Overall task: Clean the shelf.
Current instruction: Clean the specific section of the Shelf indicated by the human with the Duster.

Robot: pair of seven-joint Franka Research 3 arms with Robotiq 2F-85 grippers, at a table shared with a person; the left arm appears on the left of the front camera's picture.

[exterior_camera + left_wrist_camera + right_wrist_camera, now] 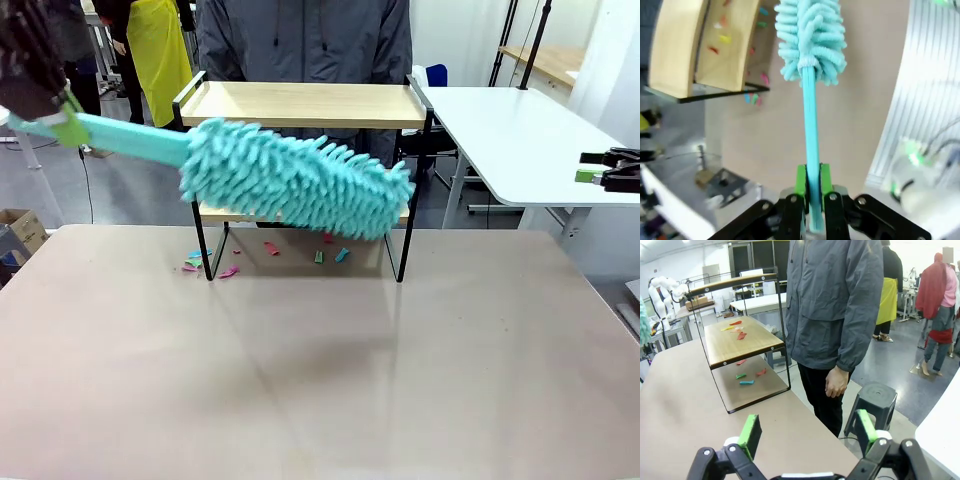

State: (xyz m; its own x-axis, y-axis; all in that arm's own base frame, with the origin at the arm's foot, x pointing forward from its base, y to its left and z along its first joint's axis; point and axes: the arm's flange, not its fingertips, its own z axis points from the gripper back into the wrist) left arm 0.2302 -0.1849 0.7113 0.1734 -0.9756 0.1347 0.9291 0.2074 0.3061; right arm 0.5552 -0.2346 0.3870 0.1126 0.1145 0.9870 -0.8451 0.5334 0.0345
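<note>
At the frame's upper left, my left end effector (62, 120) clamps the duster (295, 180), its head pointing rightward in the air in front of the shelf (300, 103).

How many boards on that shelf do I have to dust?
2. The upper board sits on top. The lower board lies beneath it with coloured scraps on it, and from the front it is mostly hidden by the duster.

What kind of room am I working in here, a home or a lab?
Most likely a lab or workshop hall, not a home: white worktables, a bare grey floor, and several people standing about beyond the shelf.
</note>
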